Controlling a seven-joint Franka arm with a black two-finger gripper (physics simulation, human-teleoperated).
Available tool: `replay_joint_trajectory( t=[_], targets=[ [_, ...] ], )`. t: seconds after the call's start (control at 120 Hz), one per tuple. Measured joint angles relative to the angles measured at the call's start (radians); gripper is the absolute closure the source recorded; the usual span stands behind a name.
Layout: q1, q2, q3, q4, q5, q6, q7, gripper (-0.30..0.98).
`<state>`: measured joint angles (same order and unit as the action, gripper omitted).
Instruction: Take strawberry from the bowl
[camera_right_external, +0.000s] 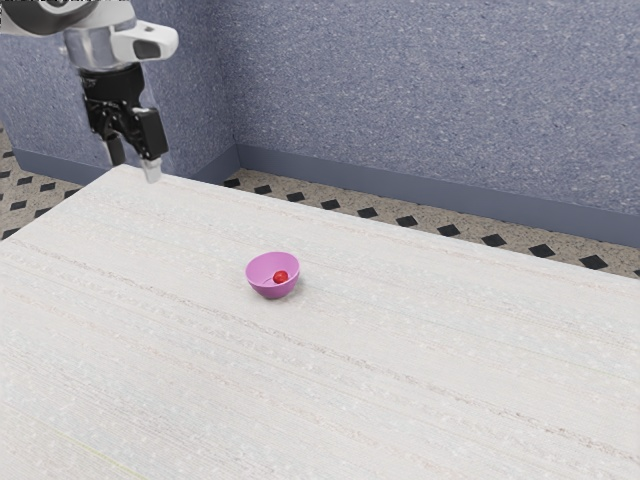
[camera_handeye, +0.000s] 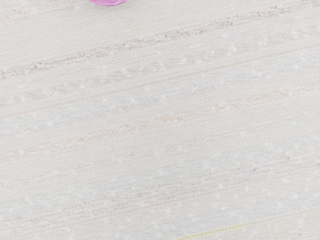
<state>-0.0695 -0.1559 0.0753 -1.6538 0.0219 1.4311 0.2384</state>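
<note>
Pink plastic-looking bowl (camera_right_external: 272, 291) could tip if your spread, empty gripper (camera_right_external: 135, 170) descends off-centre (easily done) toward the strawberry (camera_right_external: 281, 277).

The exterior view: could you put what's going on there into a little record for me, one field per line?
bowl: pink bowl, upright on the pale table
contents: one small red strawberry, inside the bowl
gripper: black gripper, open, fingers apart, holding nothing
gripper position: exterior view's upper left, away from the bowl
task status: strawberry not yet taken out
</note>
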Motion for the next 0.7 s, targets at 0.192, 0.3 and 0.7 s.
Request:
replay_joint_trajectory(
  t=[0.192, 0.3, 0.7],
  targets=[
    [-0.015, 0.003, -0.001, -0.025, -0.002, 0.011, 0.0, 0.0],
    [-0.042, -0.001, -0.001, -0.042, -0.021, 0.014, 0.003, 0.0],
    [-0.001, 0.513, -0.022, 0.186, 0.045, 0.191, 0.663, 0.0]
  ],
)
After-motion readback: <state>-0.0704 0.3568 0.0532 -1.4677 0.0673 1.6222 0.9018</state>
